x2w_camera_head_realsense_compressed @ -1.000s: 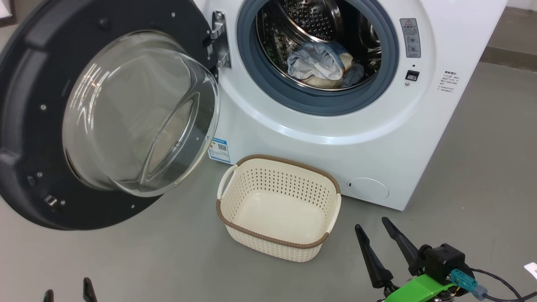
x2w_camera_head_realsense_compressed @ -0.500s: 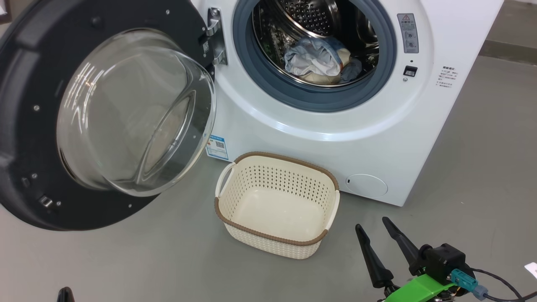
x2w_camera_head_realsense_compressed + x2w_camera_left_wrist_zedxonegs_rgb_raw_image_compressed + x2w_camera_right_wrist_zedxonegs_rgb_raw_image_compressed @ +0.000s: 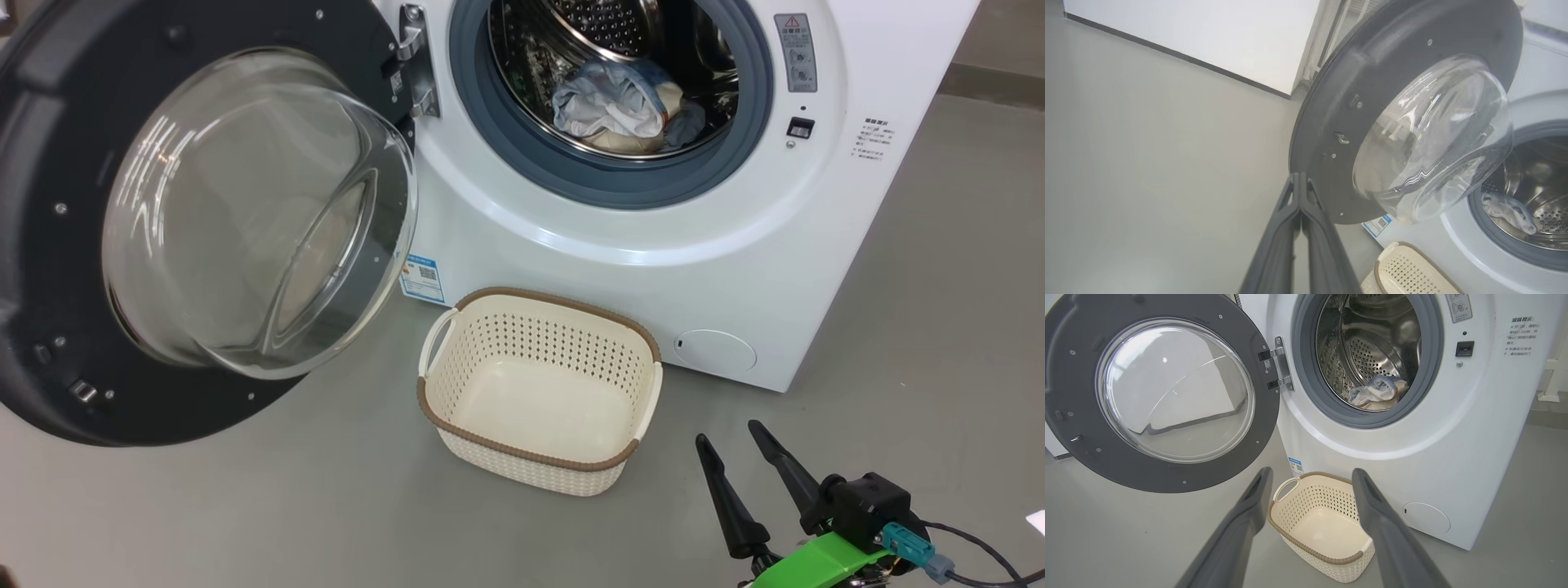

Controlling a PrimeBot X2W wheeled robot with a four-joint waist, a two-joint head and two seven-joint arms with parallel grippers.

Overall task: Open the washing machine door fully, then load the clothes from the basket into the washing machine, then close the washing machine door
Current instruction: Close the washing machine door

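**Washer door wide open, laundry in the drum, basket on the floor in front**

The washing machine door (image 3: 33, 245) hangs fully open off its metal hinge (image 3: 416, 61) at the left of the washing machine (image 3: 735, 269) as the robot faces it, with the glass bowl (image 3: 253, 212) bulging outward. The clothes (image 3: 618, 109), a pale blue and cream bundle, lie low in the steel drum (image 3: 604, 24) inside the machine. The basket (image 3: 522, 474) stands on the grey floor (image 3: 245, 506) just in front of the machine, below the opening and near the blue label sticker (image 3: 422, 278), its cream bottom bare. The right gripper (image 3: 728, 433) hovers in front of the machine beside the basket, its fingers spread apart and holding nothing. The left gripper (image 3: 1300, 179) is out by the door's far edge with its fingers pressed together. I cannot tell whether its tips touch the black rim.
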